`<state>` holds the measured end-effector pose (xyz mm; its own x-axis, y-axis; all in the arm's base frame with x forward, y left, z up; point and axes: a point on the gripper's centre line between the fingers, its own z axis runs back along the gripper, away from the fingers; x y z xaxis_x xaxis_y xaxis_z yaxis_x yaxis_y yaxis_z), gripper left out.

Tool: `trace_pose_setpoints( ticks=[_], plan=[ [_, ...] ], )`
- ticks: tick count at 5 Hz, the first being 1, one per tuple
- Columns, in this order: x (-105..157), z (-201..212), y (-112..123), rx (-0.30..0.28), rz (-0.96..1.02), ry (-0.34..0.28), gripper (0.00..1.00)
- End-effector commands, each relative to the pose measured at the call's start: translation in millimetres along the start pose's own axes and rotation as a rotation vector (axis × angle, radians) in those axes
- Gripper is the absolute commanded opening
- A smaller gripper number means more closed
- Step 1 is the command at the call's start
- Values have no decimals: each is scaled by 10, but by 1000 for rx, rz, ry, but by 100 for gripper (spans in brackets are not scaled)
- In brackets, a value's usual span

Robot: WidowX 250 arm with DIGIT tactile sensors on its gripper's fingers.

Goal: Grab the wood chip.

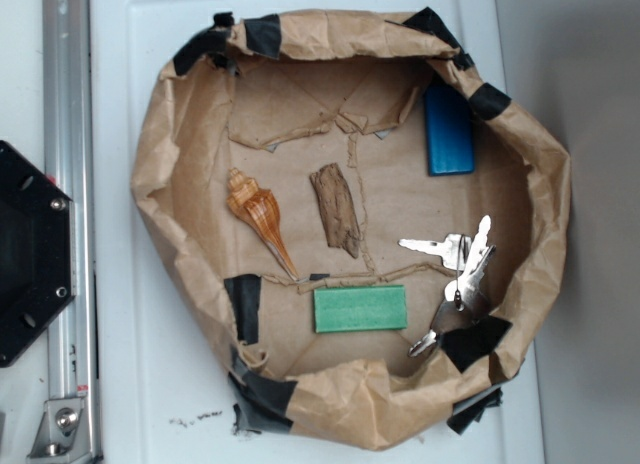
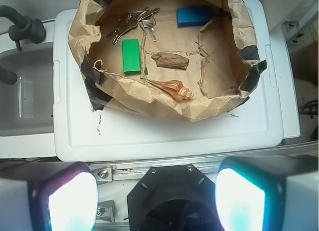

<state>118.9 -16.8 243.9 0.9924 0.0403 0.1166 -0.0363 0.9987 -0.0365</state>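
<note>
The wood chip (image 1: 336, 210) is a rough dark brown piece lying in the middle of a brown paper-lined basin (image 1: 160, 164). It also shows in the wrist view (image 2: 170, 60), far ahead of me. My gripper (image 2: 156, 201) is open and empty, with its two glowing pads (image 2: 72, 203) wide apart. It hangs high above the robot's black base (image 2: 167, 193), well short of the basin. The gripper does not show in the exterior view.
In the basin lie an orange-tan spiral seashell (image 1: 259, 218), a green block (image 1: 360, 308), a blue block (image 1: 448, 131) and a bunch of keys (image 1: 458, 274). The basin stands on a white surface (image 1: 150, 384). A metal rail (image 1: 68, 184) runs along its left.
</note>
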Motion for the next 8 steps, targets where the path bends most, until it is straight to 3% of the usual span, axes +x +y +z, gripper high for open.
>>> trace_pose_setpoints(
  ticks=[1, 2, 4, 6, 7, 8],
  plan=[
    [0, 0, 0, 0, 0, 0, 100],
    [345, -277, 145, 88, -30, 2, 100],
    [931, -840, 383, -3, -326, 28, 100],
    [1124, -1420, 483, 81, -595, 94, 100],
    [1241, -1761, 444, 125, -672, 94, 100],
    [1338, -2085, 425, 91, -714, 65, 100]
  ],
)
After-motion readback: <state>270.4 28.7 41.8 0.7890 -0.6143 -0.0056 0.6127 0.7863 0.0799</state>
